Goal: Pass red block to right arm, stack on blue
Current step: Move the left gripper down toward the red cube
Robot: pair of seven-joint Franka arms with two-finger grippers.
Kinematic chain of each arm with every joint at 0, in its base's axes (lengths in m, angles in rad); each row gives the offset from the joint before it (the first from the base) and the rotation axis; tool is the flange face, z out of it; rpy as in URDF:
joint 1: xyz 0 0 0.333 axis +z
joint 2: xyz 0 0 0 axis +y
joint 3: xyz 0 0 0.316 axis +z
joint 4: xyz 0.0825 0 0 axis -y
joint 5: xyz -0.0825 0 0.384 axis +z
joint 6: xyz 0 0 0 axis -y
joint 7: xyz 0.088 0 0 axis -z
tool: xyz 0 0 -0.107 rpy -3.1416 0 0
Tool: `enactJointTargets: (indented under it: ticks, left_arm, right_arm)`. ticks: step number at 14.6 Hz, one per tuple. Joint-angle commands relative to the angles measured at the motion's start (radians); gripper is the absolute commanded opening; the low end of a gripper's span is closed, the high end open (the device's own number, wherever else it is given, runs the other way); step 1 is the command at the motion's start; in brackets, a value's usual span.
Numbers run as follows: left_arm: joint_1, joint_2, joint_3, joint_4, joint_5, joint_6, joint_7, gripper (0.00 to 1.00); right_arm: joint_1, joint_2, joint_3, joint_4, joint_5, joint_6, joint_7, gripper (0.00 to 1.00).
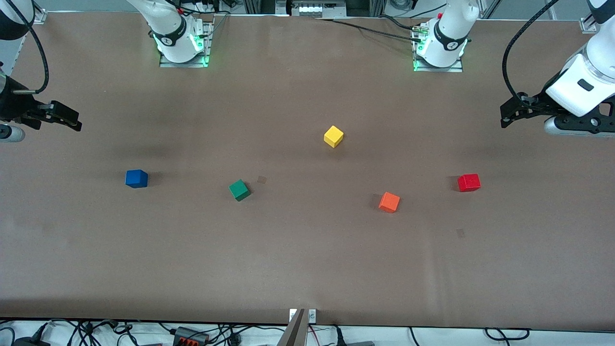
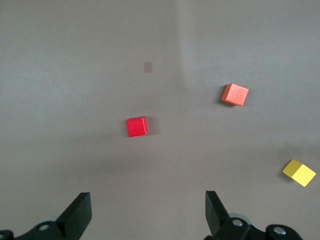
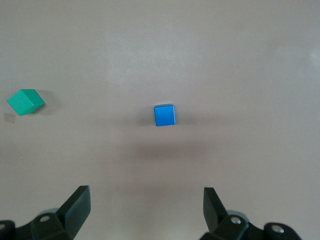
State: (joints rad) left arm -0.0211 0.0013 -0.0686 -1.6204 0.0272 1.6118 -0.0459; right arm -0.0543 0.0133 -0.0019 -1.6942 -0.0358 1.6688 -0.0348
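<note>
Five smooth cubes on matte table (image 1: 307,269).

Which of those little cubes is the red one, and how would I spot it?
Start at the left arm's end of the brown table. The red block lies there alone on the cloth, beside the orange cube, which sits slightly nearer the front camera. It is a deeper, pure red, where its neighbour is lighter orange.
</note>
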Motion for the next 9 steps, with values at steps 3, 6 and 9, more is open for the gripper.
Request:
enactJointTargets:
  ticks: [3,6,9]
  left_arm:
    - [0.01,0.014,0.004,0.033,-0.016,-0.024,0.026,1.0]
    - [0.01,0.017,0.004,0.033,-0.015,-0.02,0.021,1.0]
    - [0.02,0.031,0.006,0.034,-0.013,-0.01,0.024,1.0]
  right_arm:
    - [-0.012,-0.009,0.003,-0.013,0.008,-0.004,-0.008,1.0]
    - [-0.012,-0.01,0.003,-0.013,0.008,-0.004,-0.01,1.0]
    - [-0.013,-0.004,0.002,-0.015,0.008,-0.004,-0.005,1.0]
